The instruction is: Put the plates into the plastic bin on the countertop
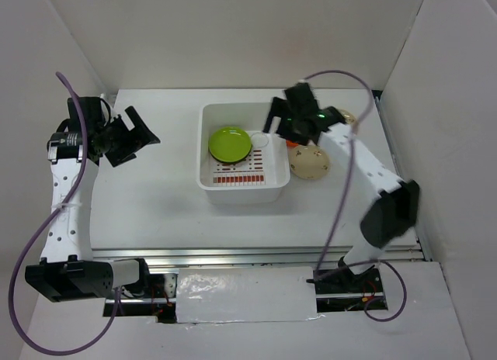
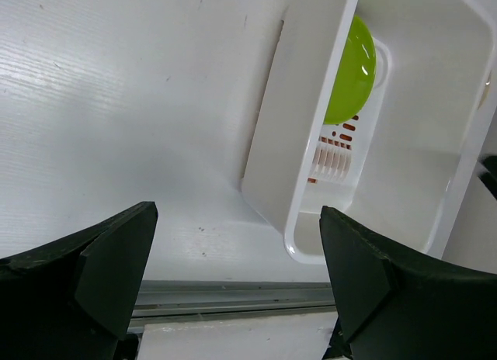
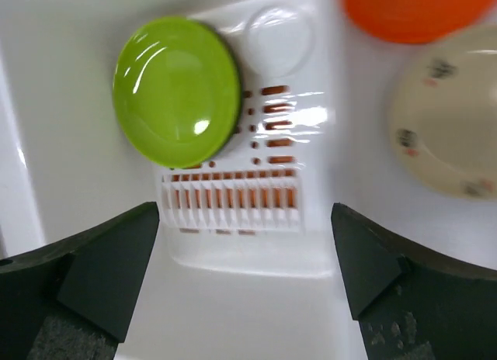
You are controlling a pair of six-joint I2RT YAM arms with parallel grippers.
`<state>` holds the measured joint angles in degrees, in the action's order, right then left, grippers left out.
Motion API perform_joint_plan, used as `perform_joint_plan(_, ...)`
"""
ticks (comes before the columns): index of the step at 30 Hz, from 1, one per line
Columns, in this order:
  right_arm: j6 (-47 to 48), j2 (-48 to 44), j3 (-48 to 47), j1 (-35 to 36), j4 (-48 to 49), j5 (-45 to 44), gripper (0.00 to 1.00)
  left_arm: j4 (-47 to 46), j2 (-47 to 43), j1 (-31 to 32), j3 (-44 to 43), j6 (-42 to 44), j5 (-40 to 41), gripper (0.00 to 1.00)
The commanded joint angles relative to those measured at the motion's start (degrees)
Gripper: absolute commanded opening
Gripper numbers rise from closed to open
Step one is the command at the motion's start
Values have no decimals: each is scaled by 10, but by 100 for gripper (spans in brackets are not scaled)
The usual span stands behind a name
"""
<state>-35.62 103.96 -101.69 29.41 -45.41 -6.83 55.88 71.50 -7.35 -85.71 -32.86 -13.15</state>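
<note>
One green plate (image 1: 230,143) lies in bin (image 1: 204,167), far left of its base; orange plate (image 1: 296,143) and cream plate (image 1: 310,162) sit on countertop (image 1: 155,197) just right of bin. Right gripper (image 3: 245,255) over bin's far right corner, jaws wide, empty. Left gripper (image 2: 239,275) wide open, empty, well left.

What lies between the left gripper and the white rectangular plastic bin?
Only bare white countertop separates the left gripper from the plastic bin, as the top view shows.

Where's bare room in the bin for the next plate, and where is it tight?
Free: the near end of the plastic bin, from the green plate to the near wall. The countertop left of the bin. Crowded: right of the bin, where the orange plate and cream plate lie close together.
</note>
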Motion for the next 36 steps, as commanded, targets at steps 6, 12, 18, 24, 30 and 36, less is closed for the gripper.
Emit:
perform_joint_plan(6,-56,-308,356,-240,218,27,100,-10,-16,-3,-2,27,-6,99)
perform_joint_plan(12,-17,-227,447,-363,301,194,100,-11,-13,-3,-2,33,-28,99)
perform_joint_plan(18,-24,-149,480,-401,365,253,99,1,-9,-2,-13,53,-39,99)
perform_joint_plan(24,-27,-55,442,-401,333,266,94,-1,-15,-3,6,55,-48,99)
perform_joint_plan(30,-31,-17,418,-395,295,242,83,-10,-9,-2,19,45,-71,99)
perform_joint_plan(36,-25,4,386,-393,260,237,47,-15,-1,-2,14,40,-72,99)
